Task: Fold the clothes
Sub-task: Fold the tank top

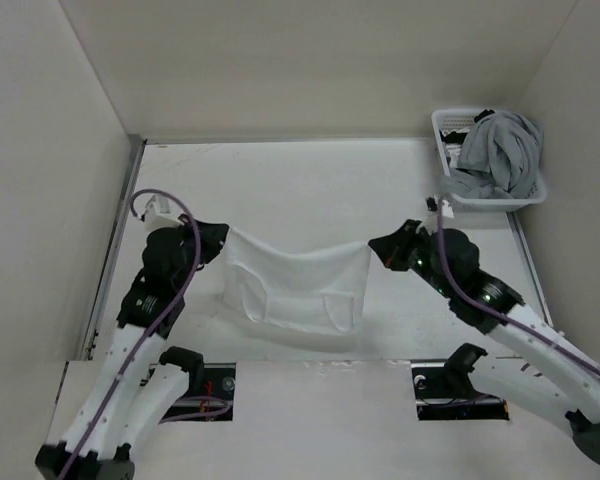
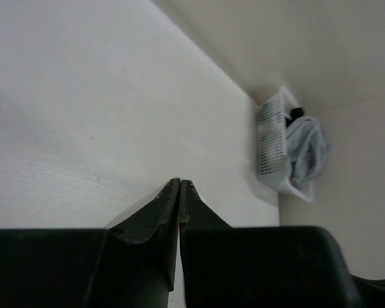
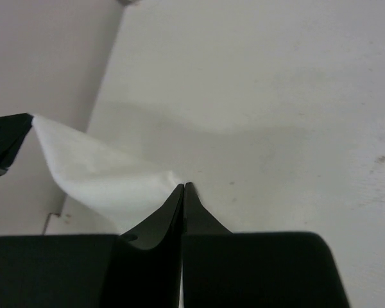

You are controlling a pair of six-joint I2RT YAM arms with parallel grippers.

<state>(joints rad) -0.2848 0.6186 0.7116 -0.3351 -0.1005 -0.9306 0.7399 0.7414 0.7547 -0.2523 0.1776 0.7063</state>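
No words, numbers or signs can be read anywhere. The clothes (image 1: 295, 285) are plain white with no print or tag showing. The basket (image 1: 442, 135) shows no label, and the table (image 1: 310, 180) has no writing on it.

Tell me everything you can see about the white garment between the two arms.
The white garment is plain, thin, soft cloth with faint seams and no print. Its upper edge is stretched between the left gripper and the right gripper, each shut on one top corner. The rest hangs down over the table; whether it touches there is unclear.
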